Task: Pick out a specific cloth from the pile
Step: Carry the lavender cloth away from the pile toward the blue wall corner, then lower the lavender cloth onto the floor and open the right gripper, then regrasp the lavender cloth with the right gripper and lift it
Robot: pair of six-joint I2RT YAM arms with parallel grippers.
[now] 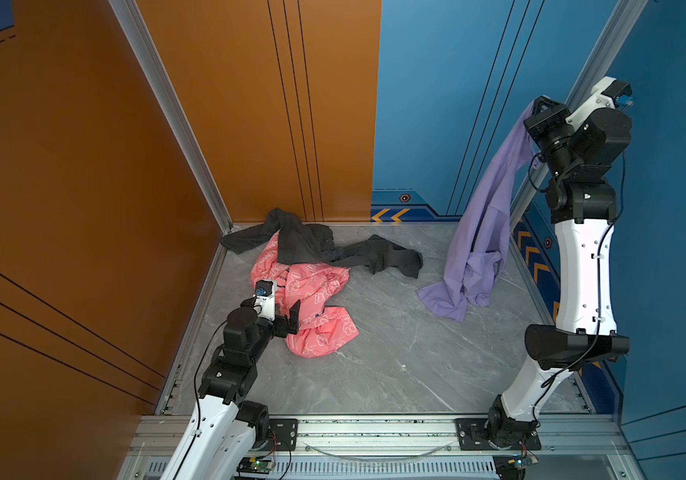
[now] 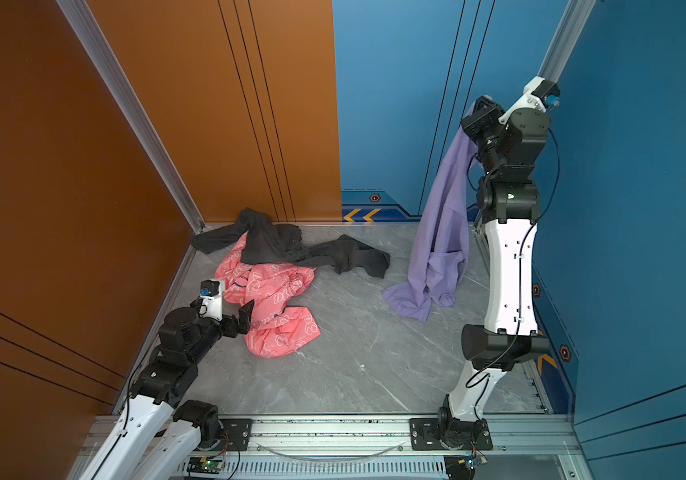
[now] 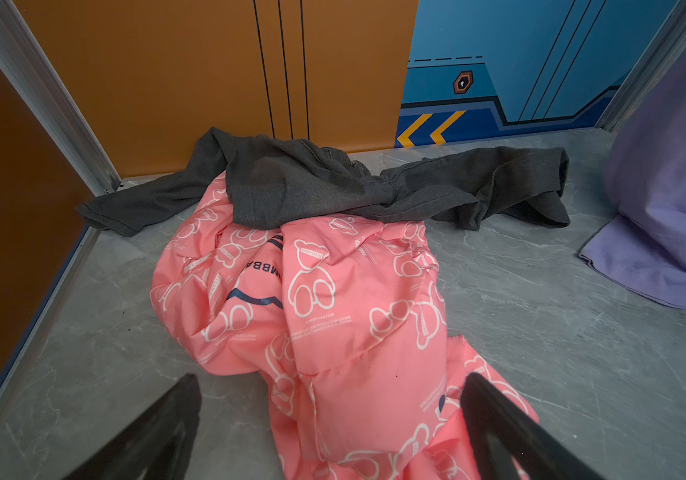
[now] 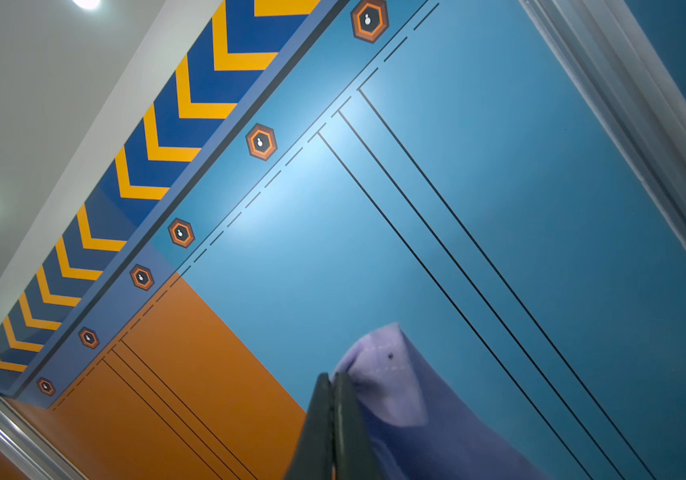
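The right claw (image 4: pixel 331 380) is pressed together on an edge of the plain, thin lavender cloth (image 4: pixel 391 386) (the fabric bulges out just beside the closed fingers). In both top views this claw is raised high above the level of the pile (image 1: pixel 303 274). From it the lavender cloth hangs down in one long drape. Its lowest folds lie crumpled on the grey marble-patterned tabletop (image 1: pixel 395 361), well apart from the pile and on the pile's right-arm side.

The left claw (image 3: pixel 333 386) has its two black fingers standing apart, low at the near end of the pile, with pink fabric showing between them (whether they touch it cannot be told).

The pile itself is made of two pieces:
- A glossy coral-pink cloth with white bear outlines (image 3: pixel 333 311) is bunched at the near side.
- A soft dark grey garment (image 3: pixel 312 187) is draped over the far side, against the orange wall. One limp part of it stretches from the pile toward the lavender cloth without reaching it.
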